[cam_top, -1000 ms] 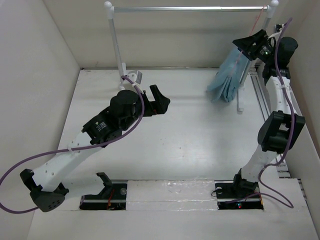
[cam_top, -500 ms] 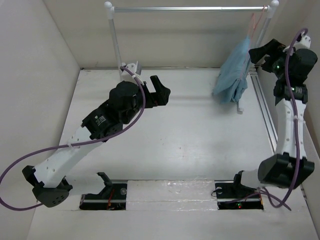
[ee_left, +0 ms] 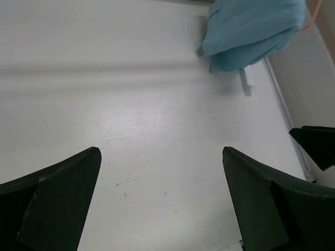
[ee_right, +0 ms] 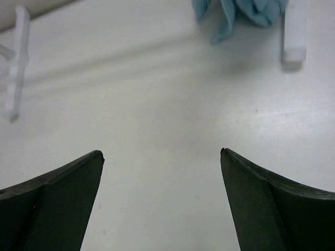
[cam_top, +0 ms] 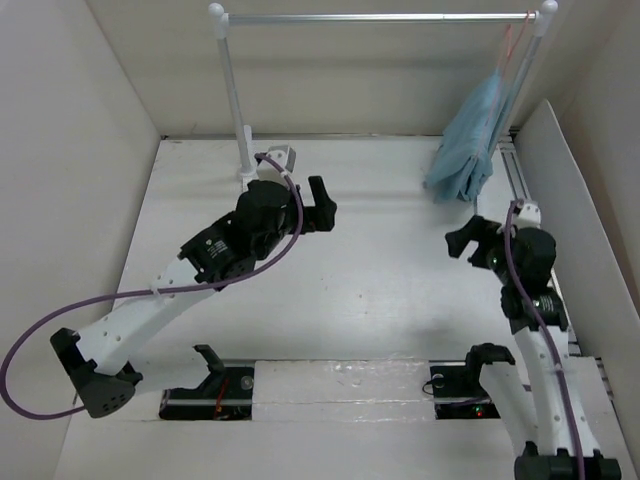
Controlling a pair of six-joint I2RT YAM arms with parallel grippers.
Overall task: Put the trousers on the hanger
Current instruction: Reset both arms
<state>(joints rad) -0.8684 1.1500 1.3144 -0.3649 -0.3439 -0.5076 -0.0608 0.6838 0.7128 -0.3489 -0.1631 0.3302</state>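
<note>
Both grippers stand with their fingers wide apart and hold nothing. The left gripper [cam_top: 320, 205] hovers over the middle of the white table [cam_top: 380, 300], and the right gripper [cam_top: 465, 238] sits lower in the right half of the overhead frame. The light blue trousers [cam_top: 468, 150] hang in the upper right, folded over the thin pink-red hanger [cam_top: 507, 42], whose hook is on the silver rail [cam_top: 380, 17] close to its right post. Their lower end bunches near the table by the post's white foot [ee_right: 293, 31]; we cannot tell whether it touches the surface.

We judge the cloth to be light, soft and limp. It should fold wherever it is pinched and has no stiffness to push against. Draped over so slim a wire, it could slide off to one side if one half is tugged harder than the other. The hanger looks light too, and free to swing on the rail. If the drape needs tidying, we would take the doubled legs just below the fold, pinching through both layers, not the loose hems. As things lie, the task looks done or very nearly so.
</note>
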